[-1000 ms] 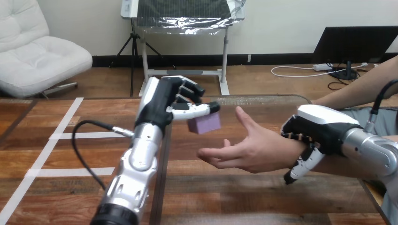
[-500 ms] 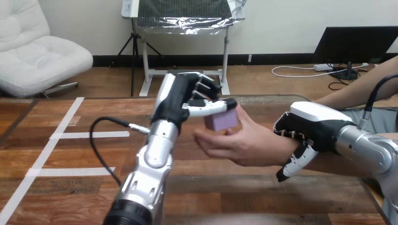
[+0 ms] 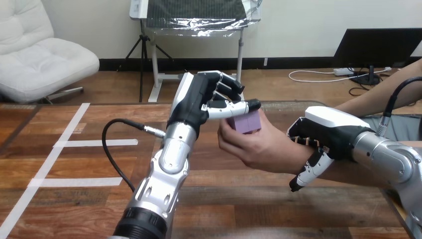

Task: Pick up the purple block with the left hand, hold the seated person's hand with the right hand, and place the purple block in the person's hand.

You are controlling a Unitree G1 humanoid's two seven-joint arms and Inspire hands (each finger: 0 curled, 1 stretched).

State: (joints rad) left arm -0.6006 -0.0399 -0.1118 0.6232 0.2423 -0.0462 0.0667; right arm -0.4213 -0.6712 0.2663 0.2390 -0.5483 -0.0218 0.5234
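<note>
Right hand (image 3: 326, 132) was clamped over the person's wrist (image 3: 294, 160), fingers curled round it. Left hand (image 3: 204, 102) pinched the purple block (image 3: 247, 122), thumb along its top, while the person's hand (image 3: 259, 149) cupped it from below, hiding its underside.

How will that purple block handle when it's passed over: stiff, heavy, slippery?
Probably stiff: the purple block shows crisp edges though gripped by the left hand and the person's hand. Likely light, since a mere pinch carries it. Its flat faces suggest it won't roll.
</note>
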